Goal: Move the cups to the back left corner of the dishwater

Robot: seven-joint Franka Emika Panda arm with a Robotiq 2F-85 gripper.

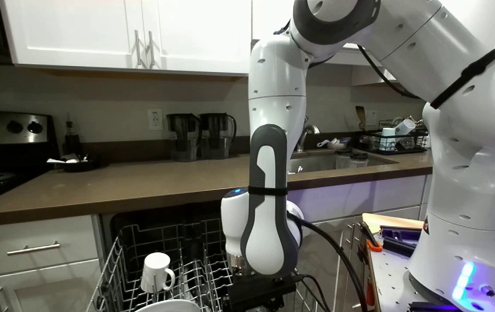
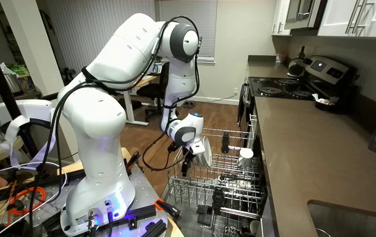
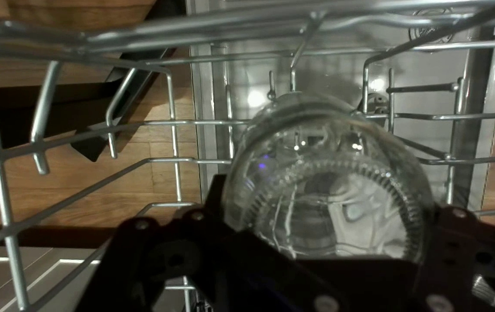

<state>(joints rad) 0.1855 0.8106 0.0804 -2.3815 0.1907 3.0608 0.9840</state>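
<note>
Pincer (image 3: 332, 203) astride clear glass (image 3: 327, 169), trouble close by

Jaws down either side, but gripping or not, we can't tell! That smooth curve could slip if the squeeze lands off-centre. Crooked lift? It may snag the rack (image 3: 195, 30). White mug (image 1: 154, 274) sits in there, seemingly back left; a low swing across could knock the upright plates (image 2: 208, 151) between.

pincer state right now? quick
Pincer: cannot be told; a clear glass container sits between its jaws, but whether they grip it isn't clear.
</note>
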